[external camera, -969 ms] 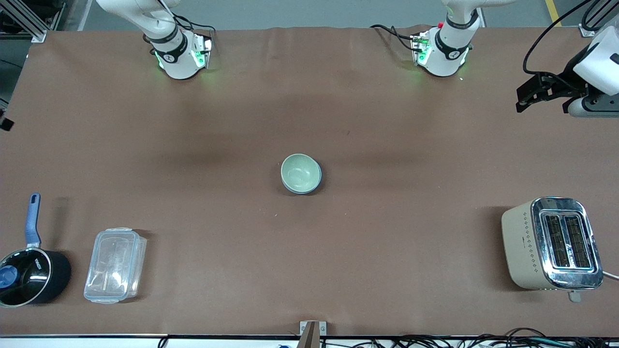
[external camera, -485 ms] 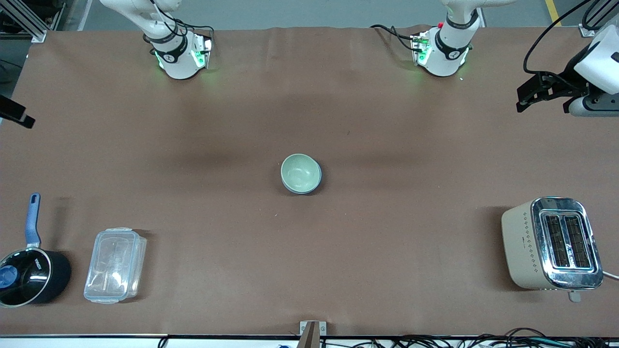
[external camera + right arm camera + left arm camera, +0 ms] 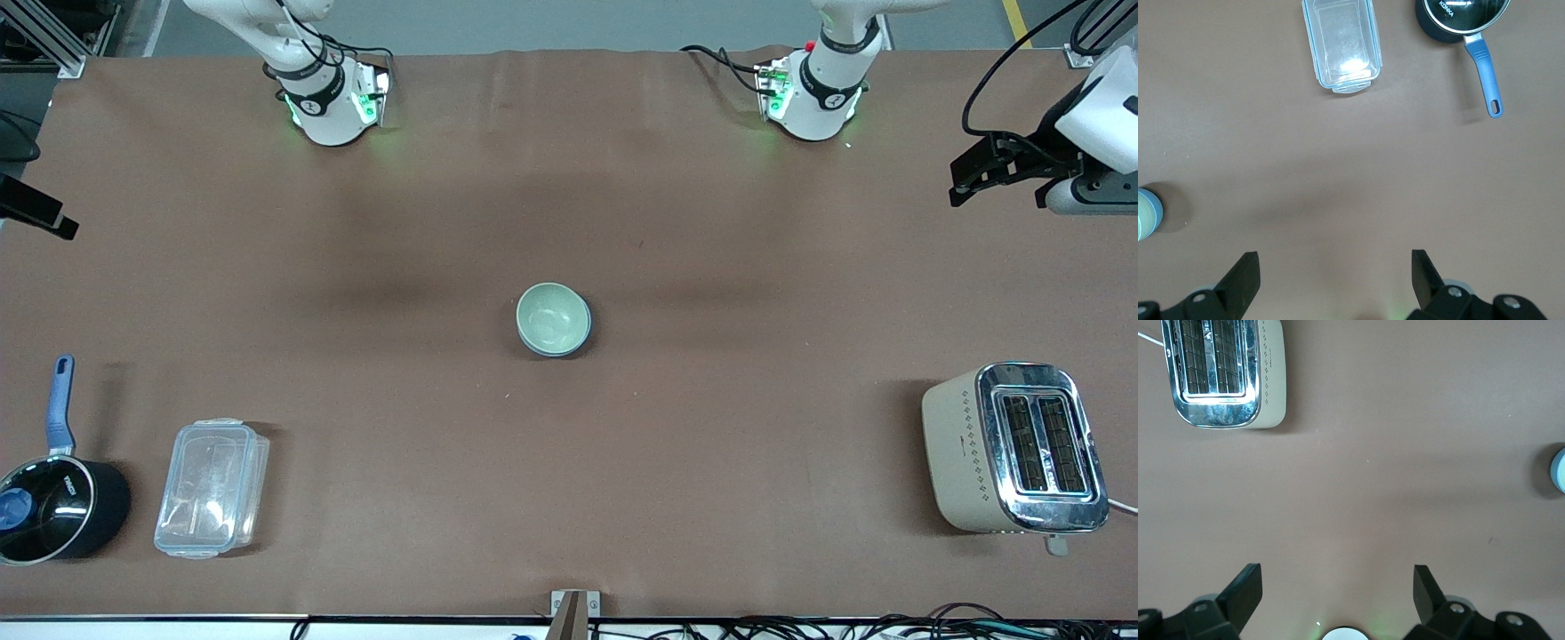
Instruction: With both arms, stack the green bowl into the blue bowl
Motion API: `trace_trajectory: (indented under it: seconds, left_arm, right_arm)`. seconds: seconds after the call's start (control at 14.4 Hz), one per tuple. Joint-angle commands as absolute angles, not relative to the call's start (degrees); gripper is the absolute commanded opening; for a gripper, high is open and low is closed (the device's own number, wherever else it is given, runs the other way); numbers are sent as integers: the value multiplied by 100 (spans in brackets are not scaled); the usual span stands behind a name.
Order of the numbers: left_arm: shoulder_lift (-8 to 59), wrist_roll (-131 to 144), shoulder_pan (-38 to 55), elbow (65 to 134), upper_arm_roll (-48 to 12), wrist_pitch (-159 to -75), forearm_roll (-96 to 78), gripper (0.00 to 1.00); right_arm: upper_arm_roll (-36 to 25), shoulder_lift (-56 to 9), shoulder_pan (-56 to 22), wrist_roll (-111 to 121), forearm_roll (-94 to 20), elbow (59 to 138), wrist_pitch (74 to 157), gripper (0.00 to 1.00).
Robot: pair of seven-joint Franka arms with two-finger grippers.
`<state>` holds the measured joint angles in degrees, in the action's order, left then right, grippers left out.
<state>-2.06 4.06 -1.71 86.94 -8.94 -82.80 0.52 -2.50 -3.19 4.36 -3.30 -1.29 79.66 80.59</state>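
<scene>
The green bowl sits nested inside the blue bowl at the middle of the table; only a thin blue rim shows around it. My left gripper is open and empty, up in the air over the left arm's end of the table. My right gripper shows only as a black piece at the edge of the front view, over the right arm's end. The right wrist view shows it open and empty, with the stacked bowls at the frame edge. The left wrist view shows the left gripper open over bare table.
A beige and chrome toaster stands near the front camera at the left arm's end. A clear plastic container and a black saucepan with a blue handle stand near the front camera at the right arm's end.
My right gripper has come a little farther into the front view at the table's end. The left gripper and the bowls have not visibly moved.
</scene>
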Motion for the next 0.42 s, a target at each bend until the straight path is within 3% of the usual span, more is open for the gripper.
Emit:
trace_trajectory:
  seconds: [0.0,0.35]
  left_arm:
    - [-176,334,-184,8561,-888,-8271,62,100]
    - [-193,334,-185,8561,-888,-8262,62,100]
  right_arm:
    - [-228,-132,221,-352,34,8165,8104,100]
    - [-149,-141,193,-378,194,8113,8112,100]
